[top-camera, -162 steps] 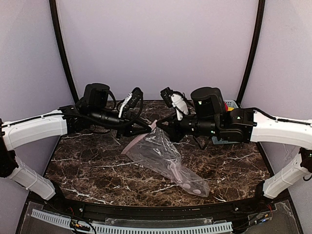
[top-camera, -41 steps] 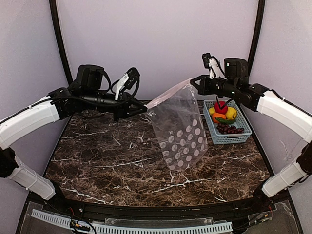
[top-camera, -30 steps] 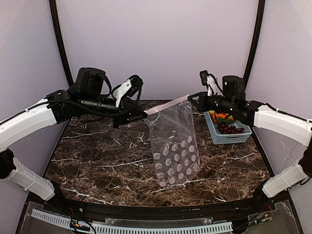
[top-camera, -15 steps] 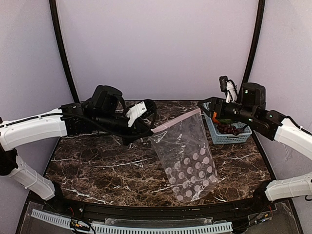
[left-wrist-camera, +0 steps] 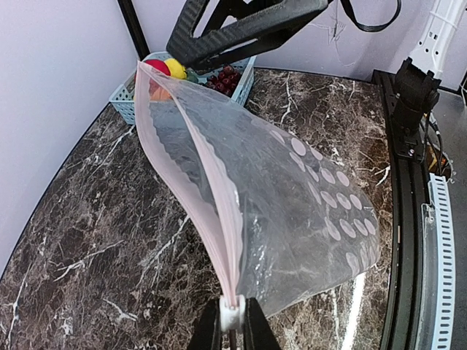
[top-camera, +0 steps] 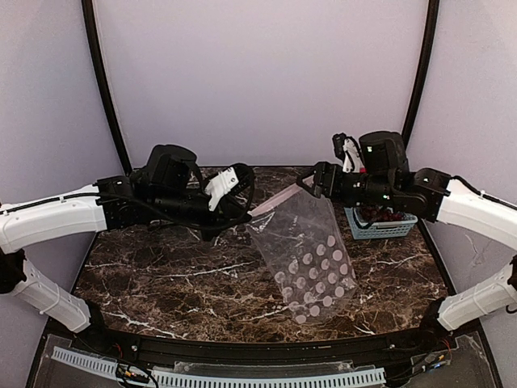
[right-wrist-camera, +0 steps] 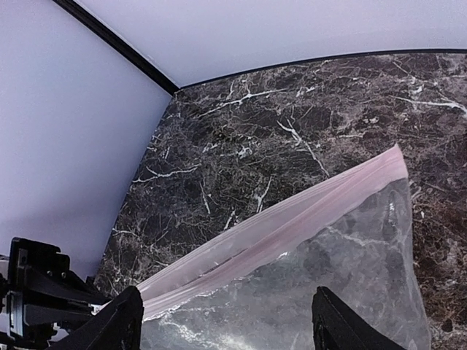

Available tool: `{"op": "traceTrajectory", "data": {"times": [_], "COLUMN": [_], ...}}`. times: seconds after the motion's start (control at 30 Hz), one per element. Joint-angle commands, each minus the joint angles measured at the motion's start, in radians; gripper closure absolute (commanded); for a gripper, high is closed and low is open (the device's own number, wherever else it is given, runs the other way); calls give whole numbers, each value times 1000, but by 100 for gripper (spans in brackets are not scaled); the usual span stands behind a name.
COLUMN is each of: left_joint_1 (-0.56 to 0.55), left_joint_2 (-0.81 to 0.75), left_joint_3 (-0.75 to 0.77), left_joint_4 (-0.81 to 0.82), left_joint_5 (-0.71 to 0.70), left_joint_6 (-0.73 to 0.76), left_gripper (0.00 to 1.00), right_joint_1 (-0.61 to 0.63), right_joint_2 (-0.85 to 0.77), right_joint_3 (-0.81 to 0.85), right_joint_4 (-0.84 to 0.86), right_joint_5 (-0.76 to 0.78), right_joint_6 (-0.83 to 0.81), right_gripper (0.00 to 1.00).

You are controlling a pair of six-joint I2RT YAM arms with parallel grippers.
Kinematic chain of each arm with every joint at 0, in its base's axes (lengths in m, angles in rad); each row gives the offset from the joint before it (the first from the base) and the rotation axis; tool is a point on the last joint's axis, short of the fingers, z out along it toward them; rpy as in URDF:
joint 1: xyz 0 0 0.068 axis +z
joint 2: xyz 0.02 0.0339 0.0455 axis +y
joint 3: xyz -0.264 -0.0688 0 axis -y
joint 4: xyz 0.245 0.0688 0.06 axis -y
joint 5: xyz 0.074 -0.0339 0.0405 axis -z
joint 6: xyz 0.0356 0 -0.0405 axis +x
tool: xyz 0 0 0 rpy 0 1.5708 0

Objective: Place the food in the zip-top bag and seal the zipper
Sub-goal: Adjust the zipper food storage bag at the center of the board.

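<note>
Though the left jaws show only as two dark fingers at the bottom edge of their wrist view, they are plainly pressed together on a small white tab at the near end of the zipper. From that pinch the zip-top bag stretches straight ahead of them, held up off the counter.

The right jaws are spread wide. Their black fingers stand at the two lower corners of the right wrist view, with the bag's pink mouth edge crossing between them. Whether either finger touches the plastic is cut off by the frame edge. From above, the strip runs from one set of jaws to the other and the dotted body droops below the right jaws. Whether its bottom rests on the counter cannot be told.

Past the bag's far corner from the left jaws sits a light-blue basket holding a red apple, a yellow piece and a dark grape bunch. An orange piece shows only as a blur through the plastic. In the top view the right arm covers the back part of the basket.

The counter is dark brown marble with white veins, backed by pale lilac walls and two black curved poles.
</note>
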Motion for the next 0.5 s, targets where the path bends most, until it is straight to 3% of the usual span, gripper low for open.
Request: {"op": "traceTrajectory", "data": {"times": [0.0, 0.47], "left_joint_1": [-17, -54], "left_joint_2": [-29, -13], "left_joint_3": [-26, -29], "left_joint_4": [15, 0], "left_joint_5": [-32, -101], "left_joint_6": [0, 37], "left_gripper": [99, 99], "right_joint_1": [51, 81], "right_joint_2": [76, 222], "right_joint_3": [78, 227], "right_joint_4": [-83, -228], "right_joint_5": [124, 229], "right_joint_6": [63, 53], "right_gripper": [22, 23]}}
